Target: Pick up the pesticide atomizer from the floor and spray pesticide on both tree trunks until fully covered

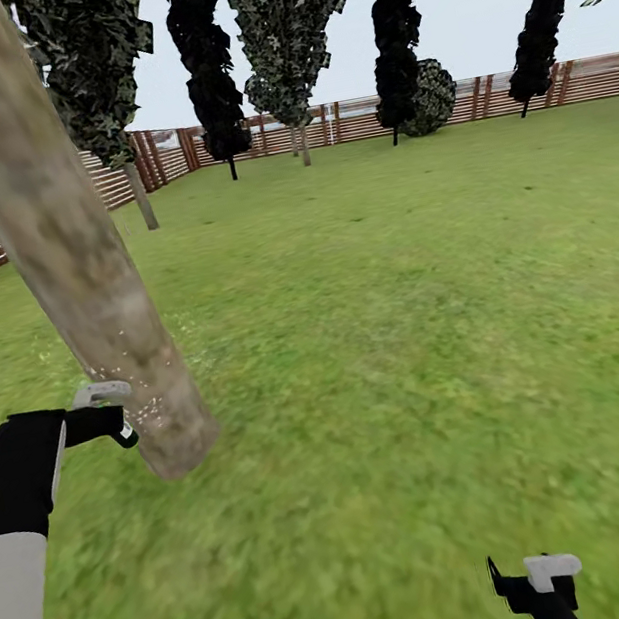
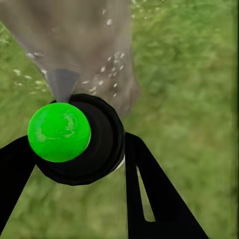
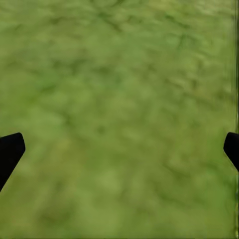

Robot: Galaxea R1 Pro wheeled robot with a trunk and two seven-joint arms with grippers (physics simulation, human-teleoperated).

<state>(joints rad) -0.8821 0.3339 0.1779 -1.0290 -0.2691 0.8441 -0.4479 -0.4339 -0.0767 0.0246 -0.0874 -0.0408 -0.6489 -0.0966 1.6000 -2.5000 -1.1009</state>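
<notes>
The tree trunk (image 1: pixel 83 289) rises from the lawn (image 1: pixel 405 333) at left, with the fence (image 1: pixel 318 125) far behind.

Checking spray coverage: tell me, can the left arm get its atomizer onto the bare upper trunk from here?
Probably yes: the left pincer holds the atomizer beside the trunk, white specks sit only low, and nothing blocks lifting.

No legible writing in the garden scene.
No text, label, brand, number or sign can be read on anything in these views, including the green-capped atomizer (image 2: pixel 69 137) and the wooden fence (image 1: pixel 318 125).
</notes>
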